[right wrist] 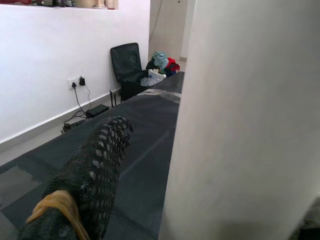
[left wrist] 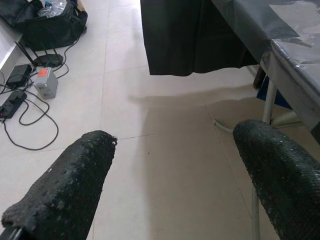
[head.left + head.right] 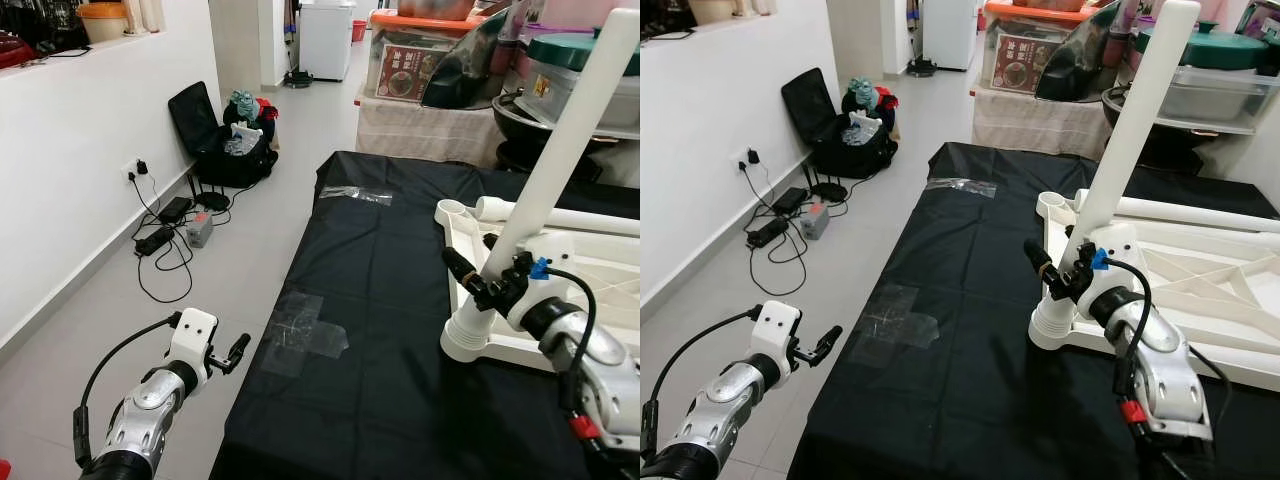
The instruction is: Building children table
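The white children's table (image 3: 600, 262) lies upside down on a black-covered work table (image 3: 380, 300). One white leg (image 3: 570, 130) stands upright, slightly tilted, in the near corner socket (image 3: 465, 342). My right gripper (image 3: 495, 262) straddles this leg just above the socket. One black finger (image 1: 95, 170) shows on the leg's left with a gap to the leg (image 1: 250, 120), so the gripper is open. A second white tube (image 3: 560, 215) lies flat along the frame's far side. My left gripper (image 3: 238, 350) hangs open over the floor left of the work table, holding nothing (image 2: 175, 150).
Clear tape patches (image 3: 300, 335) stick to the black cover. On the tiled floor to the left are a black bag (image 3: 225, 140), a power strip and cables (image 3: 165, 235) by the white wall. Storage boxes and pots (image 3: 420, 60) crowd the back.
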Available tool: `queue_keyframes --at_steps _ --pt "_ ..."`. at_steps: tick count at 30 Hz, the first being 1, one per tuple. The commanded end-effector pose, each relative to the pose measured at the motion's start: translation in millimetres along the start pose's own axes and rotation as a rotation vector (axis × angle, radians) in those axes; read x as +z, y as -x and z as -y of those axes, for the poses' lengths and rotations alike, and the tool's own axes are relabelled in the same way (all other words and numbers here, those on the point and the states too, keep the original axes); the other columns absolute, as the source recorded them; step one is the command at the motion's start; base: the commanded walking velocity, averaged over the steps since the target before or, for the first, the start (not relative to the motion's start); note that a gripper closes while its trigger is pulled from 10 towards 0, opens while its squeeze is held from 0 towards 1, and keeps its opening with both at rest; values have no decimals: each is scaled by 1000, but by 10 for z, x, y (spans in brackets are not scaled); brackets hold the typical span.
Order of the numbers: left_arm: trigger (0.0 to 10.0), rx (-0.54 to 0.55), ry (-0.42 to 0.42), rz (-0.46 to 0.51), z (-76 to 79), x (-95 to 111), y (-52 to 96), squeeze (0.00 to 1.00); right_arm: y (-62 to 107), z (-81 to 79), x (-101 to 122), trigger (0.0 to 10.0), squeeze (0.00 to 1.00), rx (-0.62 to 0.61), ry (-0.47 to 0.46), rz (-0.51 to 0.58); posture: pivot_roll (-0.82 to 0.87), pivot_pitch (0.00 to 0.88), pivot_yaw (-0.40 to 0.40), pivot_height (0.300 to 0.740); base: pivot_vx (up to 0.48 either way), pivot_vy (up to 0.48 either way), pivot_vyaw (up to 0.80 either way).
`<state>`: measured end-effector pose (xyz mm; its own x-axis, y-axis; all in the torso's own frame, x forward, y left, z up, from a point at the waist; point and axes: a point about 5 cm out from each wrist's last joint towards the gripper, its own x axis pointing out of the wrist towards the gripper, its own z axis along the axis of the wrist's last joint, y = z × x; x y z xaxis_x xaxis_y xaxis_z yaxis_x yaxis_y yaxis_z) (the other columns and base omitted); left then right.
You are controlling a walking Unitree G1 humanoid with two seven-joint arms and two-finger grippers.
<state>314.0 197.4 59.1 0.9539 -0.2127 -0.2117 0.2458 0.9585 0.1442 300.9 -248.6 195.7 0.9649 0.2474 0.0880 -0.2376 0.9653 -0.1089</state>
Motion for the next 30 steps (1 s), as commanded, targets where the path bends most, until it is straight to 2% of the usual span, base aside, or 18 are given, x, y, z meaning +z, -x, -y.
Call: queue_keyframes --at_steps 1,2,3,7,8,27,30 --pt "10000 -8 -9 -3 14 -14 4 0 15 -20 2 10000 0 -4 -11 7 16 0 -42 740 0 0 0" --pt "10000 -8 -9 -3 14 -14 4 0 15 -20 2 10000 0 -4 -11 7 16 0 -42 740 0 0 0" --pt "10000 -6 -10 -3 7 -11 2 0 7 -18 14 5490 0 -4 -10 12 16 0 -44 740 0 0 0" --pt "10000 -4 -11 -3 0 -8 0 0 3 -17 25 5490 0 -6 -11 13 17 0 -44 740 0 0 0" --pt "10000 -3 -11 -3 -1 -9 1 0 -6 -2 39 0 0 -23 -10 10 16 0 -46 740 0 0 0" --pt "10000 -1 -8 -6 8 -25 10 0 -1 -47 63 0 0 -123 -8 -3 12 0 -47 740 0 0 0" --pt "10000 -3 -8 -9 18 -39 16 0 34 -25 43 0 0 -257 41 -51 8 0 -45 740 0 0 0"
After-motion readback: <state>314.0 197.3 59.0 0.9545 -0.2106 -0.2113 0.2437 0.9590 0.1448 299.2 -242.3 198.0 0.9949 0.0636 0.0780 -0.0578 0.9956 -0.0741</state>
